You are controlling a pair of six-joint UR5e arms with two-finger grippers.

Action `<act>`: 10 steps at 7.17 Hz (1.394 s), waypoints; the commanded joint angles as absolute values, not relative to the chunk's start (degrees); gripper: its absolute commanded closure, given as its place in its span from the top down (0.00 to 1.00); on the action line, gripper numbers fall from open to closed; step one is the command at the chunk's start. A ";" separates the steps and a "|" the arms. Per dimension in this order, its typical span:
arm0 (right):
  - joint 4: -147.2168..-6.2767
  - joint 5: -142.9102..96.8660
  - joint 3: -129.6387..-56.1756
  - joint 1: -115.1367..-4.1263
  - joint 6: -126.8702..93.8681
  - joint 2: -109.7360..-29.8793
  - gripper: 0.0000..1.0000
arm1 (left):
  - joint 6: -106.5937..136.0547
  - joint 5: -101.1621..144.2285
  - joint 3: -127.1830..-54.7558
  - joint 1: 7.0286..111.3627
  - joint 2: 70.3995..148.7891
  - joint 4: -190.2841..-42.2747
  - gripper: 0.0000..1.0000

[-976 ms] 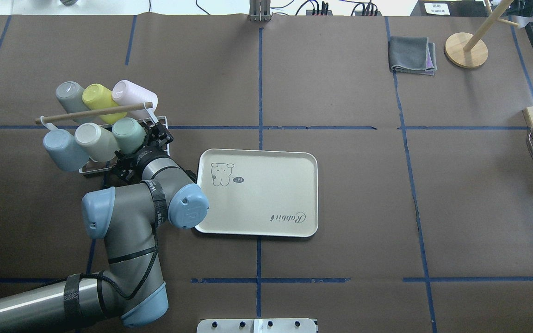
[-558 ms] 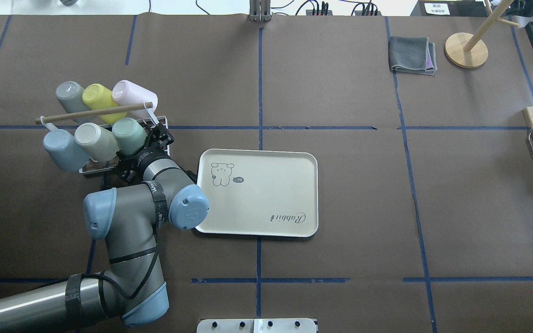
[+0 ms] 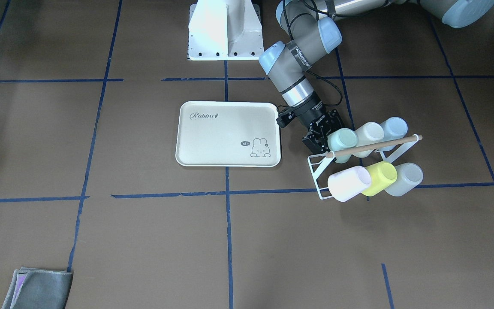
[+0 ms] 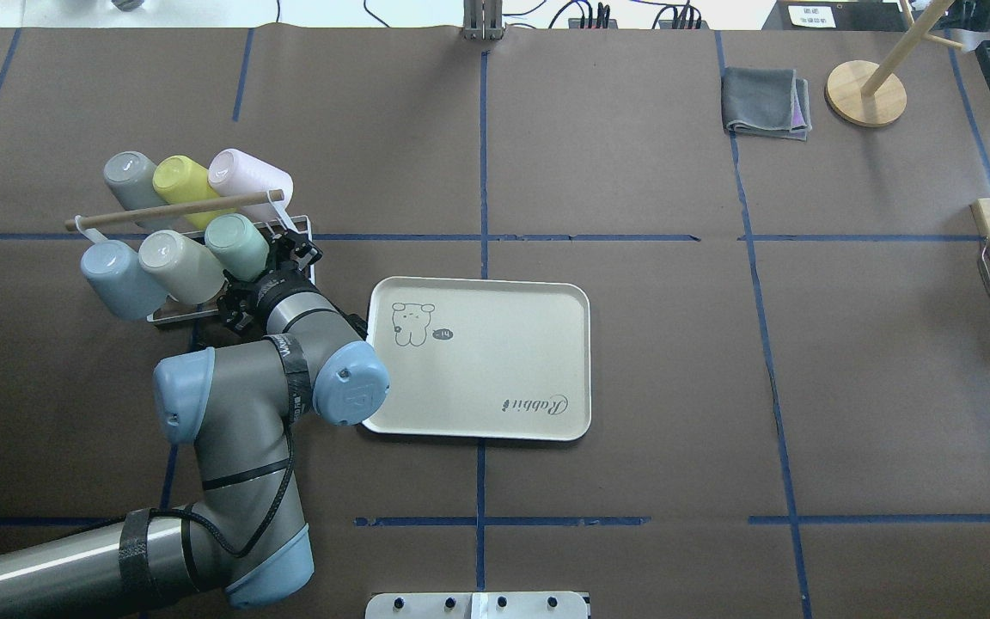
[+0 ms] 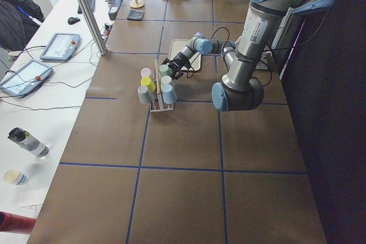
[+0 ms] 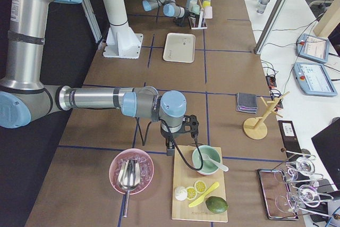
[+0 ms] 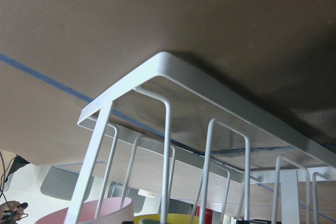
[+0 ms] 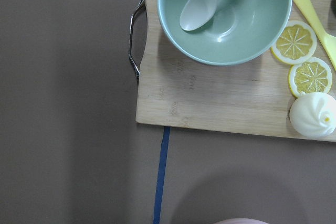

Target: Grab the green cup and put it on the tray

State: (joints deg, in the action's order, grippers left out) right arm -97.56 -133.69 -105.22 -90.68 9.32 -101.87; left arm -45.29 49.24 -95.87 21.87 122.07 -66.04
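Note:
The green cup (image 4: 235, 243) is a pale mint tumbler lying tilted on the near row of a white wire rack (image 4: 170, 209), at its right end; it also shows in the front view (image 3: 342, 140). My left gripper (image 4: 270, 268) is at the cup's open end and looks shut on it (image 3: 322, 138). The cream tray (image 4: 495, 387) with the "Rabbit" script lies flat just right of the rack and holds nothing. My right gripper (image 6: 178, 136) hovers by a wooden board far off; it is open.
The rack also holds a pale blue cup (image 4: 113, 277), a beige cup (image 4: 175, 262), a grey cup (image 4: 132, 176), a yellow-green cup (image 4: 184, 180) and a pink cup (image 4: 247, 176). A grey cloth (image 4: 766, 101) and a wooden stand (image 4: 865, 93) sit at the far right.
The green cup has shifted slightly away from the robot on the rack, as my left gripper closed on it. The tray and the other cups have not moved.

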 commanded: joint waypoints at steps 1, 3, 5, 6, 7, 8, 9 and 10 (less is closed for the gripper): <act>-97.56 -133.77 -105.29 -90.62 9.32 -101.87 1.00 | -45.88 49.13 -98.68 22.15 121.91 -65.66 0.62; -97.56 -133.77 -105.29 -90.62 9.32 -101.78 1.00 | -46.05 48.87 -103.15 22.50 119.21 -65.48 0.62; -97.56 -133.77 -105.29 -90.62 9.32 -101.78 1.00 | -50.70 48.87 -109.84 23.98 117.60 -64.26 0.62; -97.56 -133.86 -105.29 -90.62 9.32 -101.78 1.00 | -50.71 48.87 -112.04 23.99 117.42 -61.72 0.62; -97.56 -133.86 -105.29 -90.70 9.32 -101.78 1.00 | -50.80 48.95 -115.02 23.91 117.25 -59.09 0.62; -97.56 -133.86 -105.29 -90.70 9.32 -101.78 1.00 | -50.89 48.96 -118.35 23.99 117.25 -56.37 0.62; -97.56 -133.86 -105.29 -90.70 9.32 -101.78 1.00 | -50.98 49.04 -122.13 23.99 117.25 -55.21 0.63; -97.47 -133.86 -105.29 -90.62 9.23 -101.69 1.00 | -50.19 49.57 -124.08 23.99 117.25 -55.28 0.64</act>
State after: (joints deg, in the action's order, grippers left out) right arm -97.54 -133.86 -105.29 -90.68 9.29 -101.75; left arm -50.72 49.15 -120.99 23.98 117.27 -56.02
